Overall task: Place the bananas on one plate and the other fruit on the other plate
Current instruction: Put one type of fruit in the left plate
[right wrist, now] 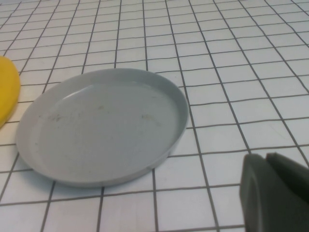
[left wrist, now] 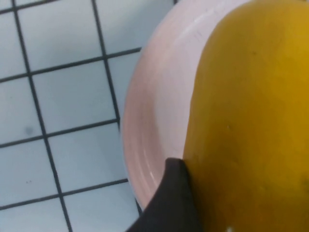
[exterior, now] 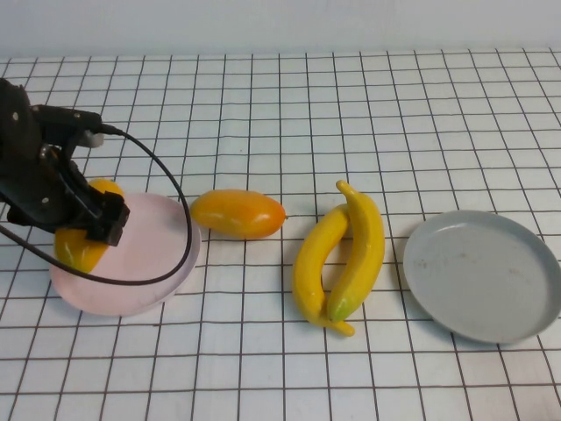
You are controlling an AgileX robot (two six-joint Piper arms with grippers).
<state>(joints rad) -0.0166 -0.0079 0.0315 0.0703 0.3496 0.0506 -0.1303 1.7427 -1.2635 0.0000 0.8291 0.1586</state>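
My left gripper [exterior: 81, 230] is over the left part of the pale pink plate [exterior: 151, 263], open around one yellow-orange mango-like fruit [exterior: 77, 251]. In the left wrist view that fruit [left wrist: 251, 121] fills the frame over the pink plate [left wrist: 159, 96], with one dark finger [left wrist: 174, 198] against its side. The second oval fruit [exterior: 238, 213] lies on the table just right of the pink plate. Two bananas [exterior: 316, 263] [exterior: 363, 246] lie side by side at the centre. The grey plate [exterior: 482, 274] sits at the right with nothing on it. My right gripper [right wrist: 264, 157] is shut, near the grey plate [right wrist: 104, 125].
A black cable [exterior: 166, 175] loops from the left arm across the pink plate. A banana's edge [right wrist: 7, 92] shows beside the grey plate in the right wrist view. The white gridded table extends behind and in front of the objects.
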